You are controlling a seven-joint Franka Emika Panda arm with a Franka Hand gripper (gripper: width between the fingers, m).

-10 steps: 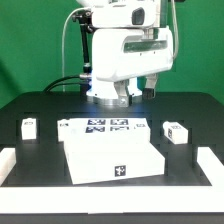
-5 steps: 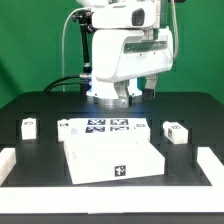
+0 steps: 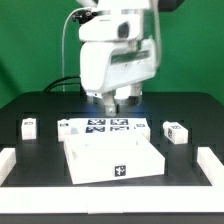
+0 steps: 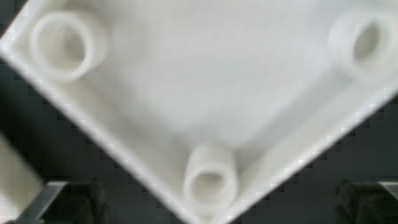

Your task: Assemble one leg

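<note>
Gripper (image 3: 118,98) above white panel (image 3: 112,155) — jaws wide apart, empty, 1 leg (image 3: 29,127) at exterior view's left, 2nd leg (image 3: 176,132) at right.

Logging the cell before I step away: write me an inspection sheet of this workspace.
Surface: black table; the marker board lies flat behind the panel.
Job's things: first leg on the exterior view's left, second leg on its right, both loose on the table; white panel in the middle, with its round sockets facing up.
Clutter: white strips at the near edges.
Gripper: gripper open, empty, above the panel.
Cables: a cable loops beside the arm.
Surroundings: green wall.
</note>
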